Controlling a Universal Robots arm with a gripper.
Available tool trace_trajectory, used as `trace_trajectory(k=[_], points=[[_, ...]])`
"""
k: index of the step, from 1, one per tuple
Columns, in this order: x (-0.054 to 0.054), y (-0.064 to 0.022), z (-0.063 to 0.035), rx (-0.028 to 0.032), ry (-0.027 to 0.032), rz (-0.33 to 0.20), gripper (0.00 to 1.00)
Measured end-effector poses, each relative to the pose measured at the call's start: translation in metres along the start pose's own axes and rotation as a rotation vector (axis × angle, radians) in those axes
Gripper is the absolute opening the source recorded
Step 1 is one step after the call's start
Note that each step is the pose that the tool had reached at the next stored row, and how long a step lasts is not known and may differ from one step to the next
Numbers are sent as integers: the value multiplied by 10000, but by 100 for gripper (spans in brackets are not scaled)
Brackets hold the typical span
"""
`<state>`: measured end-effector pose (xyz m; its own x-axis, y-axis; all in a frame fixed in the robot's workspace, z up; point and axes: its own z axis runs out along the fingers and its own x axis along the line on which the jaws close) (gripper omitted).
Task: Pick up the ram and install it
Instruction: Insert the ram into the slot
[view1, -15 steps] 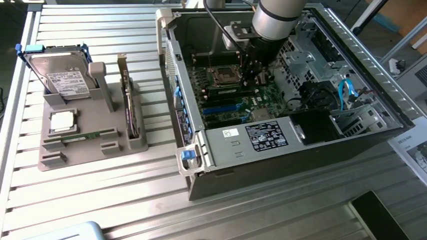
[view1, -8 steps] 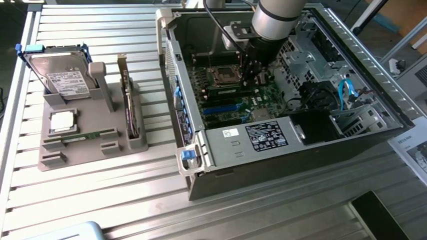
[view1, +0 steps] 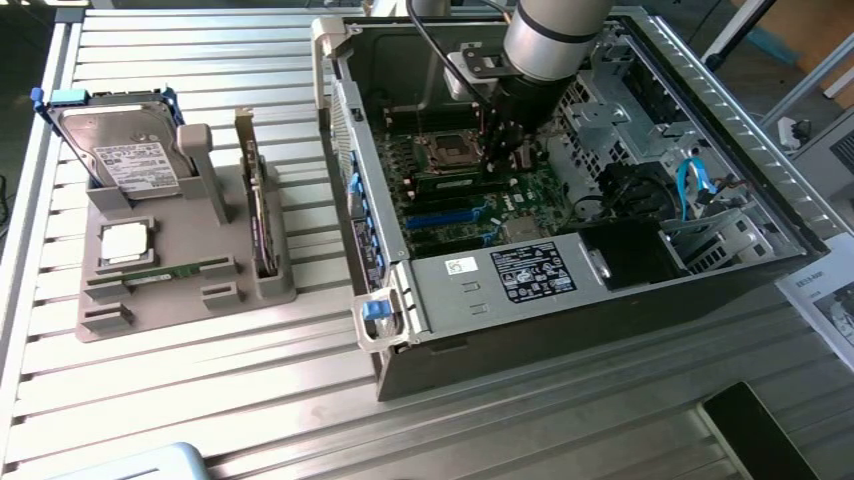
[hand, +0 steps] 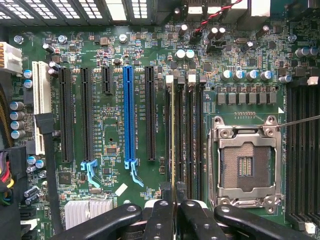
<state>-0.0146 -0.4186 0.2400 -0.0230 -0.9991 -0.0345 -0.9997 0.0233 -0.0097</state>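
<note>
The ram (hand: 173, 140) is held on edge by the closed gripper (hand: 173, 205), to be aligned with its slot (hand: 169, 87).

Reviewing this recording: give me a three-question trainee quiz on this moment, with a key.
1. True or false: the hard drive stands in the grey holder, outside the computer case.
2. The gripper is shut on: A) a screwdriver; B) the ram, seen edge-on over the memory slots; C) nothing.
3. Fill in: among the black expansion slots on the motherboard, one long slot is ____.
Key: 1 true; 2 B; 3 blue.
</note>
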Motion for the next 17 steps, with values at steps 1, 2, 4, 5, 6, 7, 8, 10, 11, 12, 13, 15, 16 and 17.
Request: trace_trajectory(k=[1, 2, 4, 5, 6, 7, 8, 10, 11, 12, 13, 15, 16, 17], points=[[0, 0, 0, 0, 0, -6, 12], [0, 0, 0, 0, -1, -11, 12], [0, 0, 0, 0, -1, -26, 12], [0, 0, 0, -1, -1, -49, 12], [0, 0, 0, -2, -2, -74, 12], [0, 0, 0, -3, -2, -106, 12], [0, 0, 0, -4, -2, -121, 12], [0, 0, 2, -4, -2, -123, 12], [0, -5, 2, -4, -2, -122, 12], [0, -5, 2, -4, -2, -122, 12], [0, -5, 3, -4, -2, -122, 12], [0, -5, 11, 0, -3, -123, 12], [0, -6, 15, 3, -4, -124, 12], [1, -5, 18, 5, -1, -123, 12]])
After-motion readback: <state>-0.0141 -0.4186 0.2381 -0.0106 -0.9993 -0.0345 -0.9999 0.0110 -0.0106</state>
